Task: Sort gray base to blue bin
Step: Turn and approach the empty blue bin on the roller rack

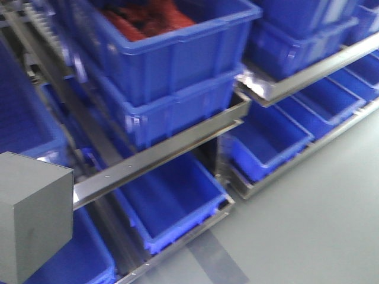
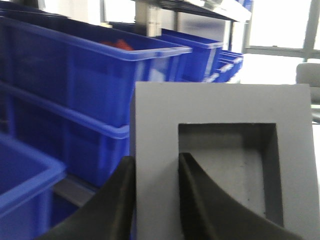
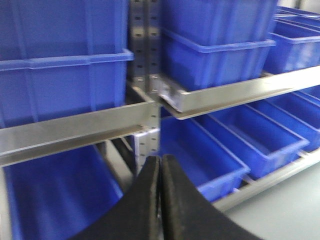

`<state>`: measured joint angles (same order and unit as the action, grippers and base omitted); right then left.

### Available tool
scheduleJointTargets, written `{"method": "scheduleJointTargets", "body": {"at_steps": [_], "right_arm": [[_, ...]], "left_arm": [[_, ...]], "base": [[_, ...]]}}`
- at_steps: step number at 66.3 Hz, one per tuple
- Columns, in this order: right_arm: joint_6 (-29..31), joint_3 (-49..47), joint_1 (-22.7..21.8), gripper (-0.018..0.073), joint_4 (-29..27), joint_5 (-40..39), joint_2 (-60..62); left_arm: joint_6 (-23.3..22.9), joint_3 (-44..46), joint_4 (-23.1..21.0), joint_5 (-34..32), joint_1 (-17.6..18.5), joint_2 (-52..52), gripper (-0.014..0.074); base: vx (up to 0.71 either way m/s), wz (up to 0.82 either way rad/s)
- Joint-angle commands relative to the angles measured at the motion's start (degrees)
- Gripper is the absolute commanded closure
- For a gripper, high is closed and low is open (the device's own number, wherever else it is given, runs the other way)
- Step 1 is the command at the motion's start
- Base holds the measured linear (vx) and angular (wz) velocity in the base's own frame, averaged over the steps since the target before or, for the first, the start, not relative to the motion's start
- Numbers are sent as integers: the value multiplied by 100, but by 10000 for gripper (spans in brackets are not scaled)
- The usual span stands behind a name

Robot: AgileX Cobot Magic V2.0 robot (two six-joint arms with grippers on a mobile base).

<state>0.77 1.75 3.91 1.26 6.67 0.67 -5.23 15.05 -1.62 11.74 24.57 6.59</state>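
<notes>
Gray base (image 1: 32, 219) held up at the lower left of the front view, plain sides showing, in front of a rack of blue bins (image 1: 177, 71) and not inside any of them. In the left wrist view, seen close with the recessed face toward the camera. Pinched by the left gripper (image 2: 156, 159): one finger (image 2: 200, 200) inside the square recess, the other against the outer side, with the frame wall clamped between them. Just behind the block, two bins stacked one on the other, the upper one with red things (image 1: 148, 18) inside. Below that stack, a metal shelf rail (image 1: 160, 154) running slantwise, with more bins under it near the gray floor (image 1: 320, 207). Cannot tell which bin is the target. Right gripper (image 3: 160, 160) pressed together with nothing between the fingers, pointed at the upright post (image 3: 145, 100) of the rack, well apart from the block.
</notes>
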Motion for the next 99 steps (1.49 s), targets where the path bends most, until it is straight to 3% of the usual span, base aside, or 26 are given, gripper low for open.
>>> {"method": "scheduleJointTargets", "body": {"at_steps": [1, 50, 99], "right_arm": [[31, 79, -27, 568, 64, -446, 65], [31, 79, -27, 568, 64, -446, 65], [31, 79, -27, 568, 64, -446, 65]], "left_arm": [[-37, 164, -55, -636, 27, 54, 602], [-37, 164, -55, -636, 27, 54, 602], [-37, 164, -55, -636, 27, 54, 602]], "base": [[18, 74], [17, 65], [10, 10]]}}
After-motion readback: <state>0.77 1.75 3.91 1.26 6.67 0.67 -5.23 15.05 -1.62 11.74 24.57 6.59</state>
